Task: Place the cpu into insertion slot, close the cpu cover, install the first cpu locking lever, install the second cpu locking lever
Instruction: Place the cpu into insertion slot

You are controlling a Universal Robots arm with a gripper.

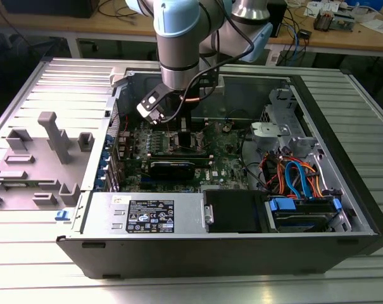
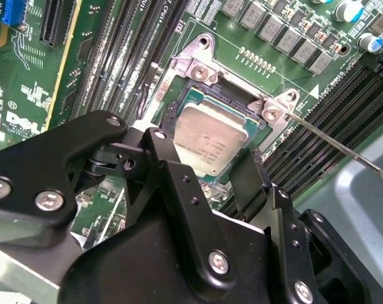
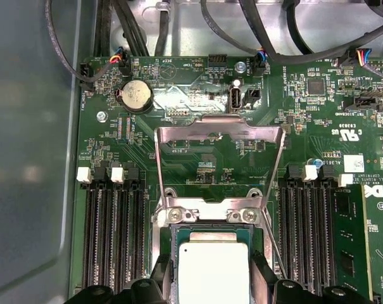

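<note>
The cpu (image 2: 210, 142) is a small square chip with a dull silver top. It lies level in the insertion slot (image 2: 218, 95), whose dark rim shows around it. My gripper (image 2: 204, 153) reaches down over it, with one black finger (image 2: 158, 149) against one edge and the other finger against the opposite edge, shut on the chip. In the first wrist view the cpu (image 3: 213, 272) sits between the same fingers (image 3: 259, 266). The cpu cover (image 3: 219, 130) stands flipped open beyond the slot. A thin wire lever (image 2: 343, 151) sticks out free. In the exterior view the gripper (image 1: 183, 140) is low over the board.
Long black memory slots (image 3: 112, 234) flank the socket on both sides. A coin battery (image 3: 135, 95) and cables lie past the cover. A black expansion card (image 1: 172, 168), the power supply (image 1: 147, 215) and a drive bay with blue cables (image 1: 302, 206) crowd the case.
</note>
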